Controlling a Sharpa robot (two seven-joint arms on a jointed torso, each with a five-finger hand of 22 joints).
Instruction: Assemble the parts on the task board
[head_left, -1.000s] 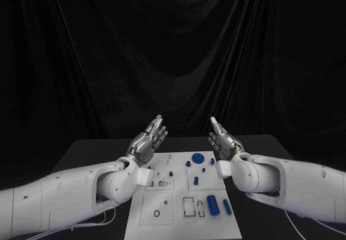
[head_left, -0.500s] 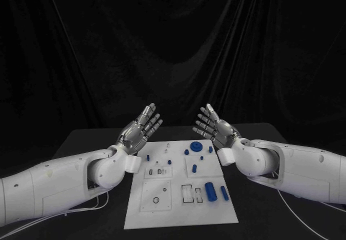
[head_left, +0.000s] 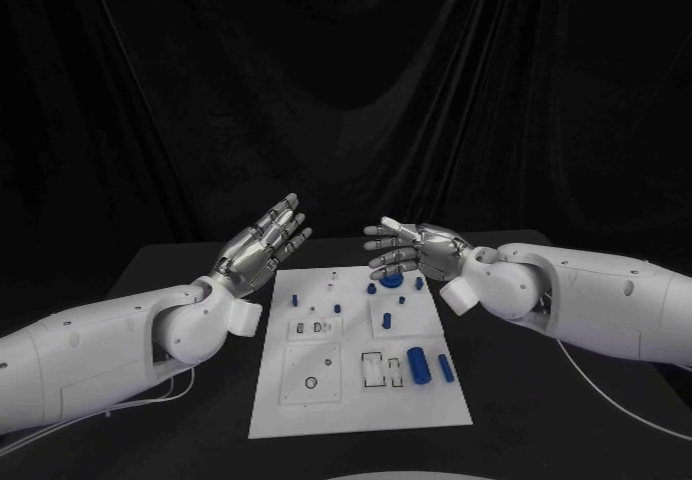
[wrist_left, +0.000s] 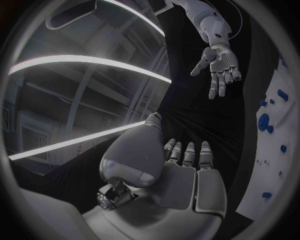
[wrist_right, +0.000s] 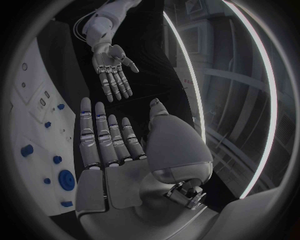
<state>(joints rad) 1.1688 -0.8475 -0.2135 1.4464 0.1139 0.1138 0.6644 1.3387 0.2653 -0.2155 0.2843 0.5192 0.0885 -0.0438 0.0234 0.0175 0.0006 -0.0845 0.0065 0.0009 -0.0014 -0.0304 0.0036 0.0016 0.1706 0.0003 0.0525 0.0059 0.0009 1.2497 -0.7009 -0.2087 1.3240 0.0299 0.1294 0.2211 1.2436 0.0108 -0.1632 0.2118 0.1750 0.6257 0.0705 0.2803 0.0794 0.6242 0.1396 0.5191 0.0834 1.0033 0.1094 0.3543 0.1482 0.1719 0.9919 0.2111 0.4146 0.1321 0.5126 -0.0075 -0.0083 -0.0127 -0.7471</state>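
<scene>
The white task board (head_left: 433, 408) lies in the middle of the black table. Blue parts sit on it: a round toothed piece (head_left: 392, 282) near the far edge, two cylinders (head_left: 418, 365) at the near right, and several small pegs (head_left: 293, 299). My left hand (head_left: 264, 246) is raised above the board's far left corner, open, fingers spread upward. My right hand (head_left: 413, 250) hovers over the far edge by the round piece, open, fingers pointing toward the left hand. The left wrist view shows its own hand (wrist_left: 187, 172), the right hand (wrist_left: 219, 62) and the board (wrist_left: 284, 165).
Black table (head_left: 173, 290) surrounds the board on both sides, with a dark curtain behind. White cables (head_left: 606, 400) trail under the right arm. In the right wrist view, my right hand (wrist_right: 109, 145) lies flat beside the board (wrist_right: 28, 125), and the left hand (wrist_right: 111, 65) is beyond it.
Both hands went from upright, palms facing each other, to different poses. The left hand leaned outward; the right hand turned its fingers sideways over the board's far edge. The camera also shifted.
</scene>
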